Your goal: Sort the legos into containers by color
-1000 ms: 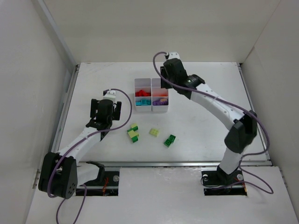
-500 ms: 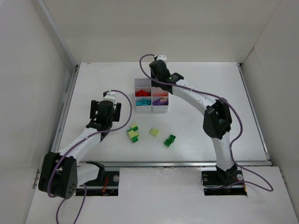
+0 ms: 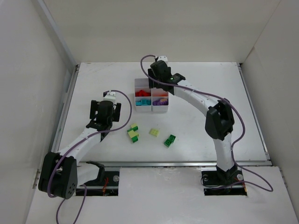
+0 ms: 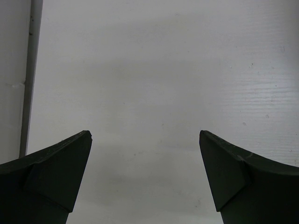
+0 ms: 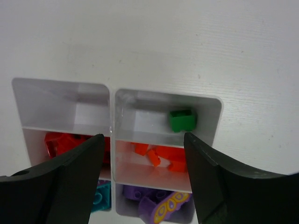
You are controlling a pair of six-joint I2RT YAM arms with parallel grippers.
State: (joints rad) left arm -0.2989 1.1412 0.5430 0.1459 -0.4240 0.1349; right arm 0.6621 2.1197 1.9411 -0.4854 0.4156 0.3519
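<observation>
The white six-compartment box (image 3: 151, 108) stands mid-table. In the right wrist view its rim (image 5: 112, 100) shows a green brick (image 5: 181, 120) in the far right compartment, orange bricks (image 5: 161, 155), red bricks (image 5: 63, 142), purple bricks (image 5: 159, 200) and a teal brick (image 5: 100, 199). The far left compartment looks empty. My right gripper (image 5: 144, 142) is open and empty just above the box's far end (image 3: 159, 77). Loose on the table lie a green and yellow-green cluster (image 3: 133, 133), a yellow-green brick (image 3: 153, 132) and a green brick (image 3: 169, 140). My left gripper (image 3: 103, 116) is open and empty, left of the loose bricks.
White enclosure walls surround the table (image 3: 205, 116). A raised metal rail (image 3: 65, 107) runs along the left edge and shows in the left wrist view (image 4: 28, 79). The left wrist view otherwise shows only bare white table (image 4: 149, 84).
My right gripper swung left from the box's far right side to above its far end, coming lower. The left arm and loose bricks have not moved.
</observation>
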